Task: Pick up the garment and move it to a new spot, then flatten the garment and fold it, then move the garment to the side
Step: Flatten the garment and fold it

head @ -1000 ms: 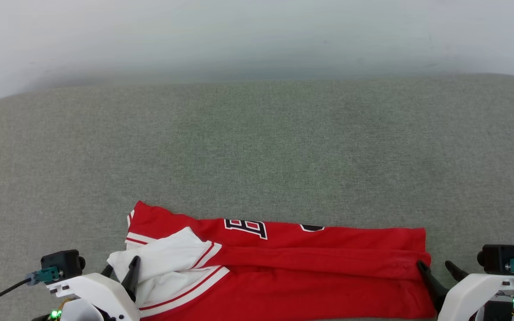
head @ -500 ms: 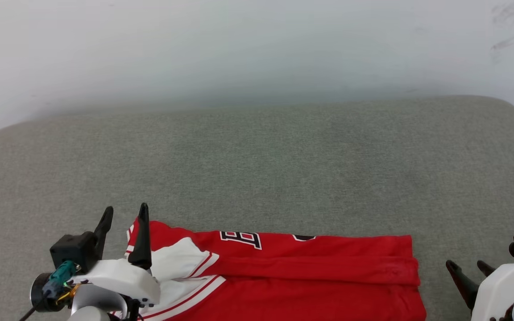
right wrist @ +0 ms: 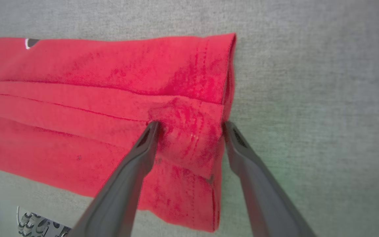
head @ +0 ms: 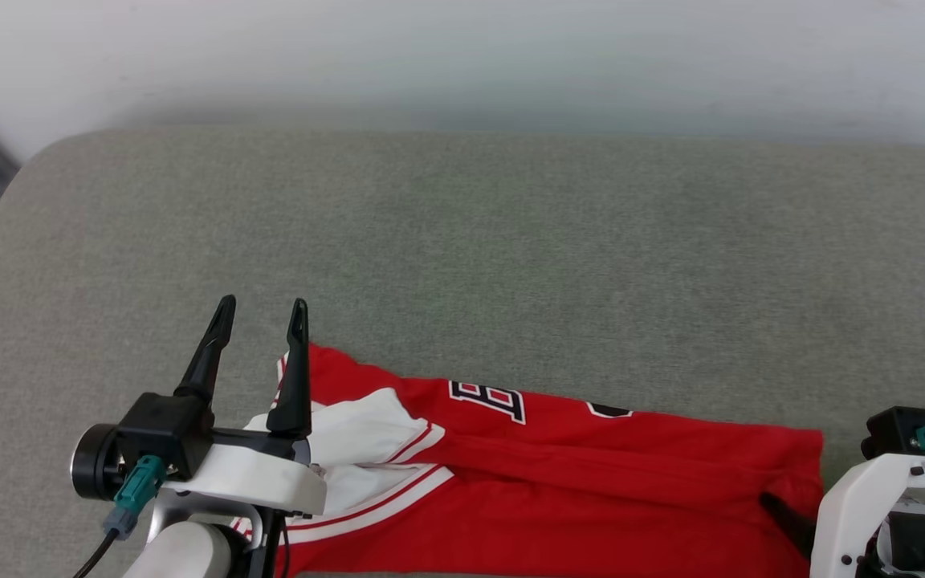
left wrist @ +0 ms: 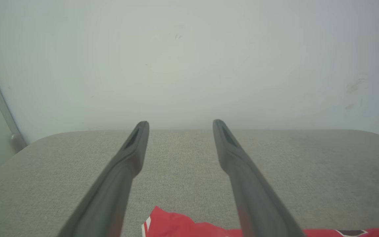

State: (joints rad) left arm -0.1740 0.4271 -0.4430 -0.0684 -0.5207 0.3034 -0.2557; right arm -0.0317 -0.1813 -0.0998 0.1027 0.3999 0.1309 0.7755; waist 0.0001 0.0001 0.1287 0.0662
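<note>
1. Head view first: the garment lay along the near edge of the grey worktop as a long red band. Its white sleeve was at the left end, with a strip of lettering showing along its far edge.
2. The whole picture had shifted over the last second, so the camera had moved. The garment itself seemed to lie as it had before.
3. The left tool had changed most. A second earlier it sat low beside the sleeve. Now it was raised over the garment's far left corner, fingers apart, holding nothing and pointing towards the far wall. Its own wrist view showed bare worktop between the fingers.
4. The right tool had pulled off to the right half a second earlier, then come back to the right hem. Its fingers stood apart and were not clamped. One tip rested on the folded cloth and the other sat just off the hem edge, with the fold ridge between them.
5. My reading: the lengthwise fold was finished and released. The right tool looked set to take the hem and drag the garment to the right, and the left tool did not need to come down to help.
</note>
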